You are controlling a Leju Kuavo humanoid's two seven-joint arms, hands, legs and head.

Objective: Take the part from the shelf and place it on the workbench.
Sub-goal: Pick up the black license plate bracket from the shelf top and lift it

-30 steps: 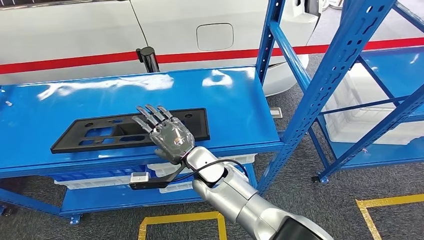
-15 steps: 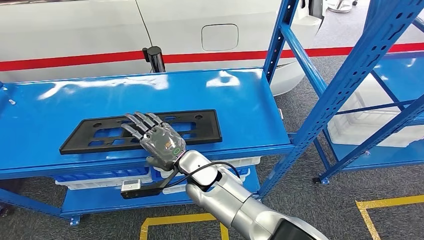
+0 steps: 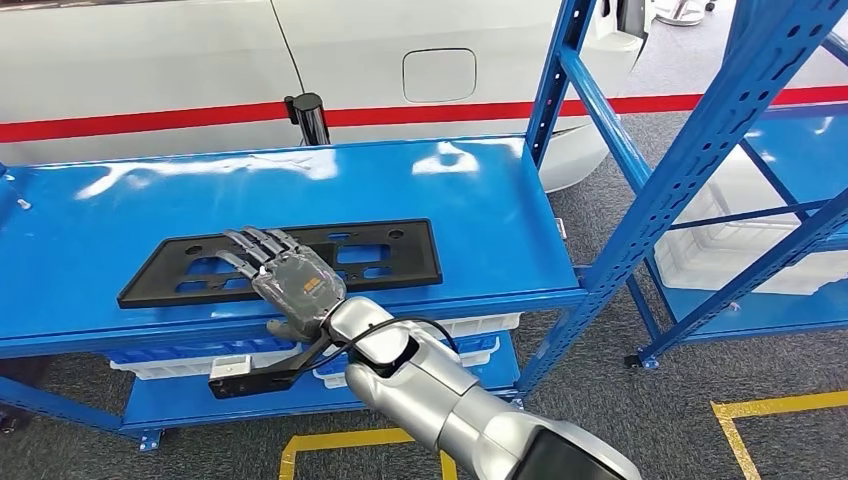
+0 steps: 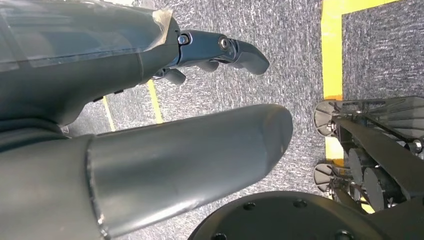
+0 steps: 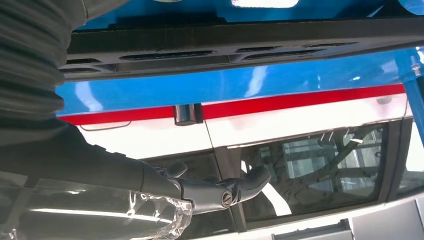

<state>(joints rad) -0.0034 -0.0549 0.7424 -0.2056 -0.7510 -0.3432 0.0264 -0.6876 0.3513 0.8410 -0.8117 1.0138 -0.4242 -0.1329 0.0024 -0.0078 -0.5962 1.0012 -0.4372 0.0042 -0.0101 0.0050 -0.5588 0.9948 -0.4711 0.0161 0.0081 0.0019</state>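
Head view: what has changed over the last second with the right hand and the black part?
The right hand has slid left along the black part, fingers spread over it. The camera shifted between the first two pictures. The part still lies flat on the blue workbench, unmoved.

The blue bench (image 3: 480, 200) is being occupied by a black part (image 3: 390, 255), lying flat near its front edge.

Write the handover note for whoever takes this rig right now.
Right hand: fingers spread over the near edge of the black part; whether it touches or only hovers can't be told, no grip visible.
Left hand: hangs over the floor, holds nothing.
The part lies flat on the blue workbench, near its front edge.
Done: the part is on the workbench.
Left: pull the right hand clear.
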